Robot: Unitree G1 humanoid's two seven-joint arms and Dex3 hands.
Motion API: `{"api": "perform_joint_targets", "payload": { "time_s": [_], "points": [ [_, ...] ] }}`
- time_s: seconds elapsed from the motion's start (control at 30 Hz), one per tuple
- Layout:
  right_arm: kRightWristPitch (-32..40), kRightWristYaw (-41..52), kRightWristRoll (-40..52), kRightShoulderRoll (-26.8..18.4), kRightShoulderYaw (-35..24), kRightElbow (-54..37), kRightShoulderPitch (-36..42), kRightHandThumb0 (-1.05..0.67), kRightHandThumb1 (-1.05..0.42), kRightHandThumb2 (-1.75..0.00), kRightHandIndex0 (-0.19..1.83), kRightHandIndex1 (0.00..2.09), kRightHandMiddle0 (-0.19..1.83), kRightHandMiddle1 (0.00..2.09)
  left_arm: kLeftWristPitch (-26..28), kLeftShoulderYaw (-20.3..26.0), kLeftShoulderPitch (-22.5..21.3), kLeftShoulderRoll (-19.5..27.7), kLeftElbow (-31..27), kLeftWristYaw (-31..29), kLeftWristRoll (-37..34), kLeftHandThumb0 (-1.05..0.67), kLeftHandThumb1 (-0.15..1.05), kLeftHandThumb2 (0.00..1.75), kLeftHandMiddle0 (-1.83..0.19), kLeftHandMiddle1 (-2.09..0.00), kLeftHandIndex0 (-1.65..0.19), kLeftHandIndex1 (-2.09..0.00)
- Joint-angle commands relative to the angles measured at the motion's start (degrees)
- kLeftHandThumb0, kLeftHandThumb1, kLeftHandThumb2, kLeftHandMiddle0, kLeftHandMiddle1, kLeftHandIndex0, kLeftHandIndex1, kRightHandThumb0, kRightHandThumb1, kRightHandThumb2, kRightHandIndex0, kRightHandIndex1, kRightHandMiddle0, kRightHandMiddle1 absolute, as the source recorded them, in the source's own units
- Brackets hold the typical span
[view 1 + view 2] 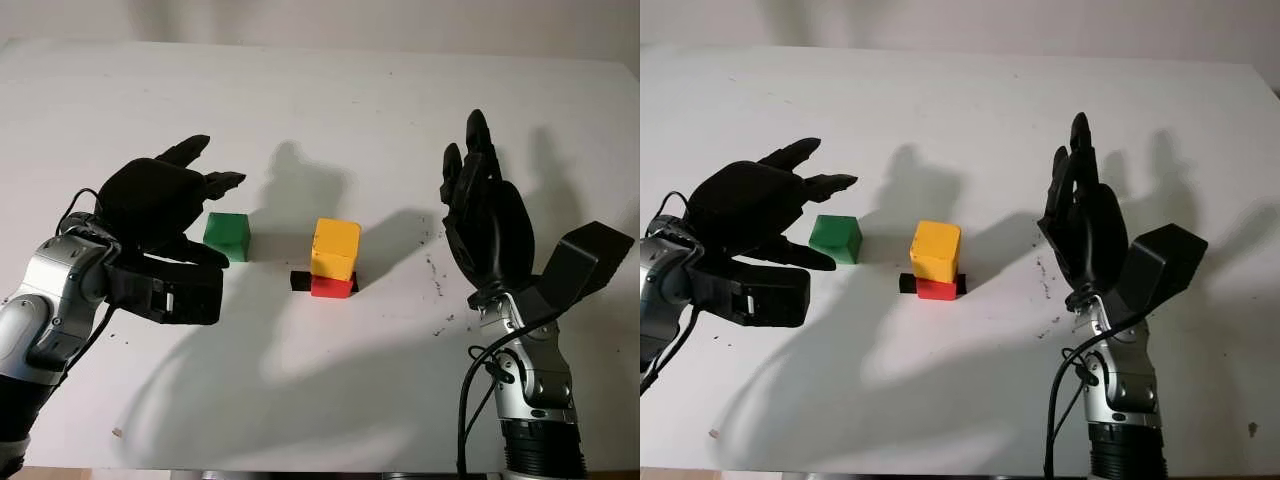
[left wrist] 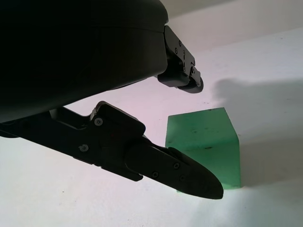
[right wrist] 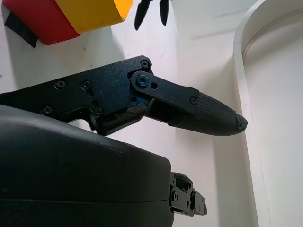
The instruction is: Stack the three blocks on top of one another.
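A white bench fills the scene, seen from above and in front, with two black robot hands rising from its near edge. Nearest on the robot's left side, the left hand hovers low over the bench, open and holding nothing, its fingers pointing toward the middle. One finger reaches along the near side of a small green cube-shaped block, and another sits above it, so the hand brackets the block without closing on it; this looks like the approach to a grasp, since the green block is the only one not yet stacked. On the robot's right side, the right hand is raised upright, palm turned inward, open and empty, well apart from the blocks; it appears parked out of the way so the other hand can work. Between the two hands, a little farther in, a yellow cube-shaped block sits on top of a flatter red block, slightly skewed across it. The red block rests on a patch of black tape stuck to the bench, which probably marks the stacking spot. The green block stands on the bench just beside this pair, on its left, not touching. Beyond them the bench runs back bare to its far edge, crossed by the hands' shadows.
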Motion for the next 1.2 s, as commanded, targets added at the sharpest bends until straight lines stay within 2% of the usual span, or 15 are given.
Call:
{"api": "perform_joint_targets", "payload": {
  "time_s": [0.0, 0.07, 0.13, 0.23, 0.37, 0.6, 0.77, 0.87, 1.0, 1.17],
  "points": [
    [-0.3, 0.2, 0.1, -0.4, -0.3, -0.1, -0.4, -0.73, -1.05, -0.77, -0.19, 0.00, -0.19, 0.00, -0.2, -0.1, -0.3, -0.3, 0.0, 0.2, 0.0, -0.71, 0.94, 0.05, -0.10, -0.08, -0.54, -0.24],
    [-0.4, 0.2, 0.2, -0.3, -0.4, 0.0, -0.4, -0.73, -1.05, -0.77, -0.19, 0.00, -0.19, 0.00, 0.1, -0.1, -0.4, -0.5, 0.0, -0.2, 0.0, -0.69, 0.94, 0.05, -0.15, -0.06, -0.44, -0.58],
    [-0.6, 0.1, 0.1, -0.3, -0.4, -0.1, -0.4, -0.72, -1.05, -0.78, -0.19, 0.00, -0.19, 0.00, 0.2, 0.1, -0.3, -0.7, 0.0, 0.0, -0.3, -0.64, 0.93, 0.05, -0.22, -0.07, -0.43, -0.84],
    [-0.4, 0.1, 0.2, -0.4, -0.5, -0.2, -0.5, -0.71, -1.05, -0.77, -0.19, 0.00, -0.19, 0.00, 0.1, 0.0, -0.3, -0.7, -0.1, -0.1, -0.4, -0.57, 0.92, 0.05, -0.31, -0.08, -0.48, -1.02],
    [-0.5, 0.5, 0.1, -0.7, -0.6, 0.2, -0.7, -0.71, -1.05, -0.77, -0.19, 0.00, -0.19, 0.00, 0.3, 0.2, -0.3, -0.9, -0.2, -1.0, -1.2, -0.52, 0.93, 0.06, -0.34, -0.08, -0.50, -1.07],
    [-0.7, 0.8, 0.3, -0.4, -0.7, 1.2, -0.6, -0.72, -1.05, -0.74, -0.19, 0.00, -0.19, 0.00, -0.8, 0.9, -0.1, -1.7, 1.1, 1.1, -3.1, -0.42, 0.94, 0.06, -0.40, -0.08, -0.53, -1.13],
    [-1.5, 0.9, -0.1, 0.0, -0.3, 2.3, -0.5, -0.70, -1.05, -0.75, -0.19, 0.00, -0.19, 0.00, -2.3, 2.0, 0.1, -1.4, 1.4, 2.6, -5.1, -0.42, 0.95, 0.05, -0.41, -0.06, -0.44, -1.30],
    [-2.0, 0.7, -0.3, 0.4, 0.0, 3.0, -0.6, -0.69, -1.05, -0.74, -0.19, 0.00, -0.19, 0.00, -1.9, 2.7, 0.1, -1.2, 0.8, 1.5, -6.9, -0.41, 0.96, 0.06, -0.39, -0.05, -0.40, -1.34],
    [-2.2, 0.0, -1.1, 0.8, 0.4, 3.6, -0.7, -0.70, -1.05, -0.70, -0.19, 0.00, -0.19, 0.00, -4.7, 5.4, 0.5, -1.2, 0.3, 2.0, -12.2, -0.40, 0.97, 0.06, -0.37, -0.04, -0.39, -1.35],
    [-2.9, 0.0, -1.7, 1.1, 0.9, 4.0, -0.6, -0.69, -1.05, -0.69, -0.19, 0.00, -0.19, 0.00, -4.0, 9.4, -1.5, -1.4, -0.2, -2.0, -22.6, -0.42, 1.01, 0.06, -0.29, -0.02, -0.35, -1.37]
  ]
}}
